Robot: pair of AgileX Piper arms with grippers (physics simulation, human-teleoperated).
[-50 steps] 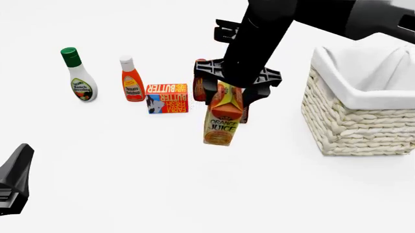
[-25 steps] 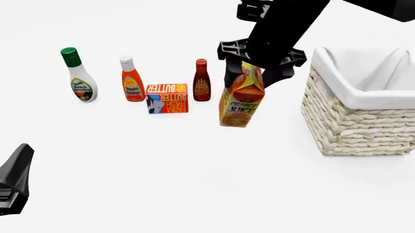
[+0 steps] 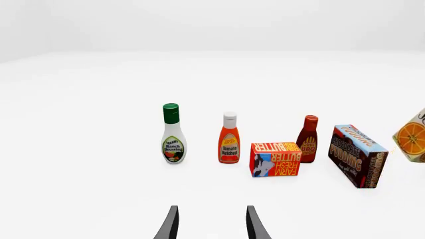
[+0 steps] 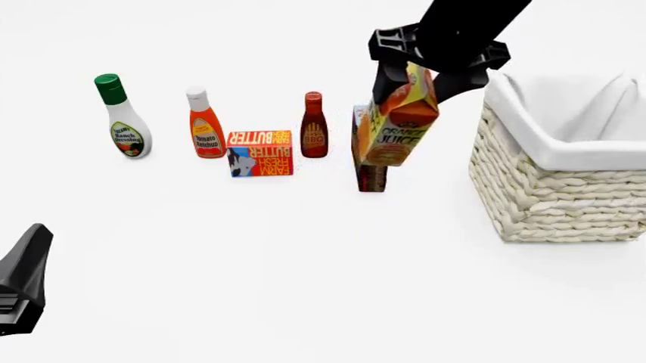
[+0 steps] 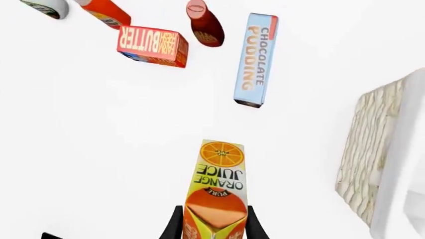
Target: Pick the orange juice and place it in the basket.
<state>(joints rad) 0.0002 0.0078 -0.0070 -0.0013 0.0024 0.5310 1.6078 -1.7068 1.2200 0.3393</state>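
Note:
The orange juice (image 4: 399, 121) is an orange and yellow gable-top carton. It hangs tilted in the air, left of the basket (image 4: 565, 193), in front of the chocolate pudding box. My right gripper (image 4: 429, 72) is shut on its gable top. In the right wrist view the carton (image 5: 218, 186) sits between my fingers and the basket's wicker wall (image 5: 369, 154) is at the side. A corner of the carton (image 3: 413, 138) shows in the left wrist view. My left gripper (image 4: 23, 276) is low at the near left; its fingers (image 3: 171, 224) stand apart and empty.
On the table stand a ranch dressing bottle (image 4: 123, 119), a ketchup bottle (image 4: 206, 125), a butter box (image 4: 260, 153), a BBQ sauce bottle (image 4: 314, 127) and the chocolate pudding box (image 4: 370, 175), in a row left of the basket.
My right gripper has lifted the orange juice higher and carried it right, toward the basket. The pudding box has come into view behind it. The left arm has not moved.

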